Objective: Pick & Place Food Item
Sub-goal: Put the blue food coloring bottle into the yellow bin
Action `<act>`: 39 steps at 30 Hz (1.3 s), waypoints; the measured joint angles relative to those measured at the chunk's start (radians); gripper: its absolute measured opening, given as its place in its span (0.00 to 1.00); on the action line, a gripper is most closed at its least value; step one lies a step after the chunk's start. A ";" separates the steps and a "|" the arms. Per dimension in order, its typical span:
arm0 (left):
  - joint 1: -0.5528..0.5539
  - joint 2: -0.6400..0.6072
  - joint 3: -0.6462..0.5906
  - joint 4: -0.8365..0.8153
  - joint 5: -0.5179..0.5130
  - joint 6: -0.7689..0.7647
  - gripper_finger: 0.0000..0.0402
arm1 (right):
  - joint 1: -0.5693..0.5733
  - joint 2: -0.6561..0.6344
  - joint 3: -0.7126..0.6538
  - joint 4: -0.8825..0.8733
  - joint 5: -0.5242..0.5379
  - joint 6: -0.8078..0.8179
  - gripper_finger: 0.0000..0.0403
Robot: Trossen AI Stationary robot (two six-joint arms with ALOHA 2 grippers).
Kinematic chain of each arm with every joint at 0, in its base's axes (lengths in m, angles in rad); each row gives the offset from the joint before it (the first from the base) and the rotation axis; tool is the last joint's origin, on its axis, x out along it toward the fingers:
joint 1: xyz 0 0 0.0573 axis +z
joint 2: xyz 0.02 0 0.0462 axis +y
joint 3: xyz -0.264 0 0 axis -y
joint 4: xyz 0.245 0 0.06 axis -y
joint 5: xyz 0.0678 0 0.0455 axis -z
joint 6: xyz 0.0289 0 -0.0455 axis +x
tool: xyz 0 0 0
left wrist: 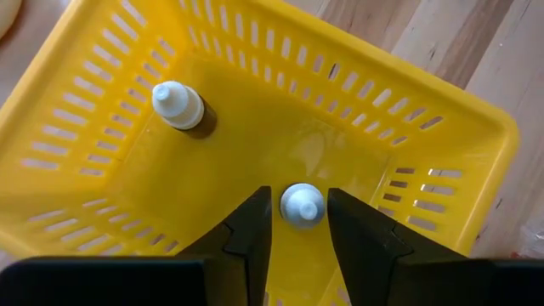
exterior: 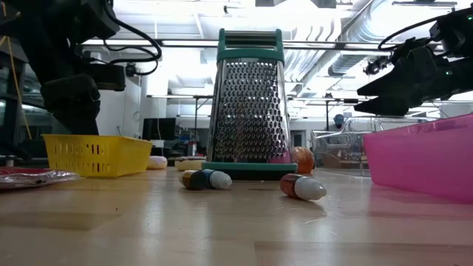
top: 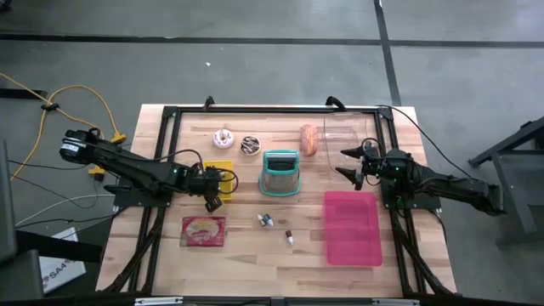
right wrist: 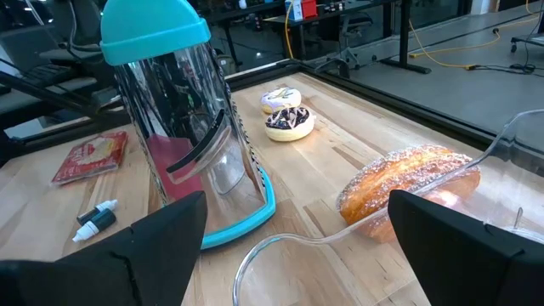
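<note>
We are working on a pale wooden worktop framed in black rails, set on a grey concrete floor with a bright workshop of pipes and desks beyond it. Our left gripper hangs inside the yellow slotted plastic basket near the worktop's left side, its fingers a little apart on either side of a small white-capped bottle that stands on the basket floor; we judge the bottle is being let go, but we cannot tell whether the pads touch it or grip it. A second white-capped dark bottle stands upright in the same basket, well apart from the first, which suggests the basket is the collecting place for these items. Three more small bottles lie on their sides on bare wood nearer the front edge, probably waiting their turn. In the middle stands the teal-framed steel box grater, and behind it, toward the back edge, a white-iced doughnut, a chocolate doughnut and a sugared bread roll just beside a clear plastic container. Our right gripper waits with fingers spread wide and empty above the wood near the pink plastic tray at the right. A red snack packet lies flat near the front left corner.
</note>
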 joint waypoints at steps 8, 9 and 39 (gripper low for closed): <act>0.000 -0.006 0.001 0.005 0.002 0.010 0.28 | 0.000 0.000 0.000 0.000 0.000 0.000 0.89; 0.000 -0.010 0.001 0.006 0.002 0.011 0.28 | 0.000 0.000 0.000 0.000 0.000 0.000 0.89; 0.000 -0.178 0.001 -0.032 0.005 0.082 0.28 | 0.000 0.000 0.000 0.000 0.000 0.000 0.89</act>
